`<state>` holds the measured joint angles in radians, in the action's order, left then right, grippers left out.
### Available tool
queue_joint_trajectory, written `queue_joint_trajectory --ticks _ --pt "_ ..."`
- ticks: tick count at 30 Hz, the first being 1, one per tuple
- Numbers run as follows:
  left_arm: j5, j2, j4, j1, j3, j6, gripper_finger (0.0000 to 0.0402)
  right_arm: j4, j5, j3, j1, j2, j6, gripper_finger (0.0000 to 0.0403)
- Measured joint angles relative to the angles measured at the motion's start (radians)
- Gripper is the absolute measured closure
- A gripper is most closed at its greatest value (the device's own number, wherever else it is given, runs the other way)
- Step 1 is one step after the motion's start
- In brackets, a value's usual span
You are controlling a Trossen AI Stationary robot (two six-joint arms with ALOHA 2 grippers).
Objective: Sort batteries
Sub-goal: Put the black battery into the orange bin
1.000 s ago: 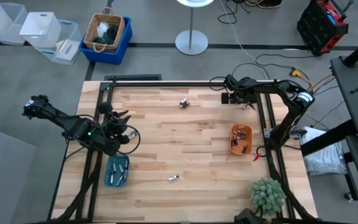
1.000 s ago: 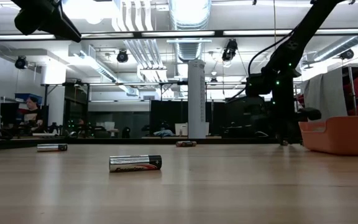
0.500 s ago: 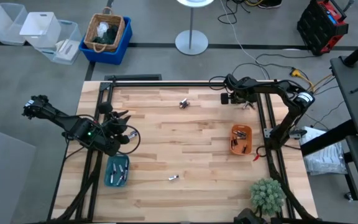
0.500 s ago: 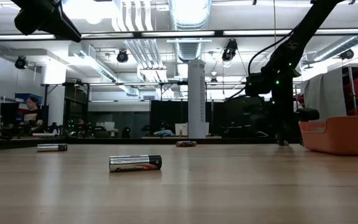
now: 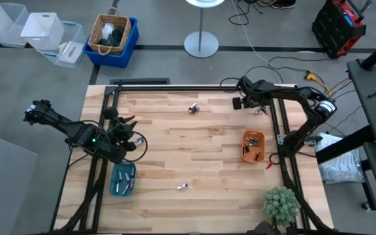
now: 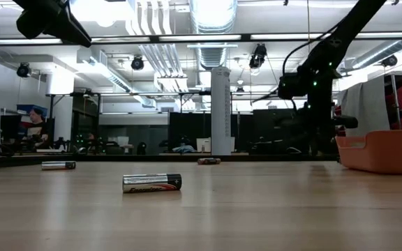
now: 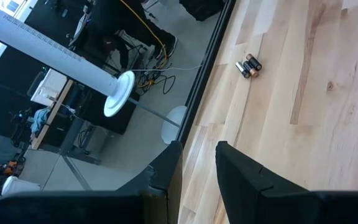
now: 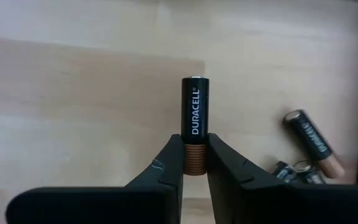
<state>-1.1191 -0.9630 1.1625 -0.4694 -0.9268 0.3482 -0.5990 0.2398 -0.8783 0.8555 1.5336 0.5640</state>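
Right gripper [image 8: 194, 163] clamped on battery [image 8: 192, 112], above table [image 5: 175, 137] far right corner. Left gripper [image 7: 197, 165] slightly apart, empty, above teal tray [image 5: 123, 178].

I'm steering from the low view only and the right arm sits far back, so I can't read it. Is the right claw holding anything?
Observer: Yes. In its wrist view the right claw is shut on a Duracell battery, gripped at the copper end.
Operator: Any batteries left where it picked?
Observer: Two or three loose batteries lie on the wood beside it; the exact count is unclear.
Operator: Where's the orange tray from there?
Observer: From above, the orange tray sits nearer the table's front edge than the claw, holding several batteries.
Operator: And the left claw?
Observer: The left claw is open and empty, above the table's left side by the teal tray.
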Motion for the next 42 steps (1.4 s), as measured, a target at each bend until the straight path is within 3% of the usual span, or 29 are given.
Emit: queue_joint_trajectory --ticks 9,18,25,36,42 --pt "0.004 0.0 -0.029 0.0 0.0 0.0 0.0323 0.012 -0.095 -0.001 -0.071 -0.168 -0.092 0.0367" --pt "0.102 0.0 -0.221 0.0 0.0 -0.117 0.0323 0.04 -0.092 -0.003 -0.33 -0.343 -0.138 0.0367" --pt "0.263 -0.032 -0.453 0.0 0.0 -0.24 0.0323 0.134 -0.087 -0.003 -0.556 -0.391 -0.144 0.0367" --pt "0.285 -0.163 -0.583 0.0 -0.002 -0.361 0.0323 0.107 -0.035 -0.003 -0.842 -0.398 -0.013 0.0364" --pt "0.284 -0.182 -0.595 0.0 -0.026 -0.388 0.0323 -0.069 -0.039 -0.005 -0.952 -0.399 0.184 0.0367"
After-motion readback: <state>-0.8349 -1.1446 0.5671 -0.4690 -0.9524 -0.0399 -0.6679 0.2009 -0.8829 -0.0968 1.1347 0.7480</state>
